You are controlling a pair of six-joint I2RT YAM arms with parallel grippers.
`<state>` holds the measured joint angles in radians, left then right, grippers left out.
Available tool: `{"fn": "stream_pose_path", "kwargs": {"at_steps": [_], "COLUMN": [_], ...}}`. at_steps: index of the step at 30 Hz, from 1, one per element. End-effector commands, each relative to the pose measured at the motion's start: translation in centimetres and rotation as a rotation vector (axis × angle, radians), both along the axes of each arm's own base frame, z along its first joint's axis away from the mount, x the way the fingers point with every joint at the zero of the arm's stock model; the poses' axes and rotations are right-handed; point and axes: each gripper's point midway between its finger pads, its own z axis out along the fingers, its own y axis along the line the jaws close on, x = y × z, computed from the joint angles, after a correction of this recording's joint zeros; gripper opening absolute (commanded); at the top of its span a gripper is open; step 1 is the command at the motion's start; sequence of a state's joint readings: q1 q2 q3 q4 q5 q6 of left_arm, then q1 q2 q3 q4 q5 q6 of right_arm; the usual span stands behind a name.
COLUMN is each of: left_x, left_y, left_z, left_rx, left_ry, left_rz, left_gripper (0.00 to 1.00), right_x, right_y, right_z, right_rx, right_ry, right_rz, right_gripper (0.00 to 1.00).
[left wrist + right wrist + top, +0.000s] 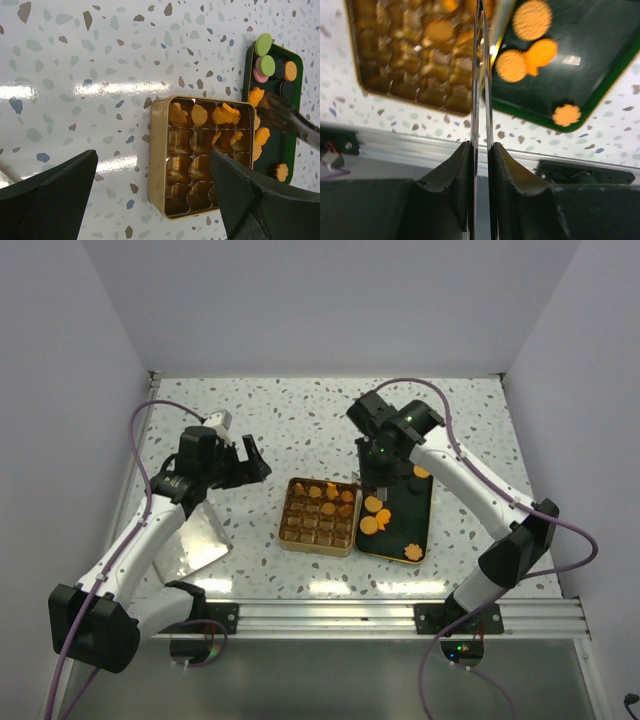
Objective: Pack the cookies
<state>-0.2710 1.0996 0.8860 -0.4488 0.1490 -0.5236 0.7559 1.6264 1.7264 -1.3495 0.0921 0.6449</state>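
My left hand (251,461) hangs fingers wide apart beside the tin (154,155). My right hand (481,150) is clamped on tweezers (287,119). Cookies (369,525) lie on the green tray (408,512), some in the tin.

The cookies (370,525) are orange-tan, the tin (283,537) gold, the tray (410,512) dark green, the table (300,420) speckled white.

A compartmented tin (316,549) is sitting mid-worktop (300,420), and a tray (415,515) is lying just beside it on the right. Some cookies (370,525) are lying on the tray, while others are sitting in the tin's rear compartments. A flat sheet (195,540) is lying well to the tin's left.
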Motion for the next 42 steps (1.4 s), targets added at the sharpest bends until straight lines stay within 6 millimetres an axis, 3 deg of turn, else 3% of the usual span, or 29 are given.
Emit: {"fn": "stream_pose_path", "kwargs": {"at_steps": [1,4,7,16,21,42], "left_x": [1.0,1.1,1.3,1.1,0.8,2.8], "left_y": [-0.5,-0.7,-0.9,-0.6,-0.3,-0.4], "left_z": [1.6,1.7,2.1,2.3,2.0,2.1], "left_rx": [-0.024,-0.026,-0.03,-0.006,0.008,0.045], "left_ry": [-0.062,-0.06,-0.066,-0.06,-0.052,-0.049], "left_rz": [0.0,-0.009,-0.02,-0.022,-0.021,-0.021], "left_gripper": [1.0,1.0,1.0,1.0,1.0,1.0], "right_x": [2.1,4.3,5.9,9.9,12.0,16.6], "right_y": [-5.1,-7.9,-8.8,-10.2,-10.6,-11.4], "right_z": [1.6,1.2,0.1,-2.7,-3.1,-7.7], "right_rx": [-0.015,-0.039,-0.047,-0.062,-0.06,-0.103], "right_ry": [-0.048,-0.05,-0.042,-0.017,-0.026,0.034], "right_rz": [-0.097,-0.162,-0.199,-0.268,-0.287,-0.302], "right_gripper": [0.19,0.18,0.18,0.15,0.14,0.12]}}
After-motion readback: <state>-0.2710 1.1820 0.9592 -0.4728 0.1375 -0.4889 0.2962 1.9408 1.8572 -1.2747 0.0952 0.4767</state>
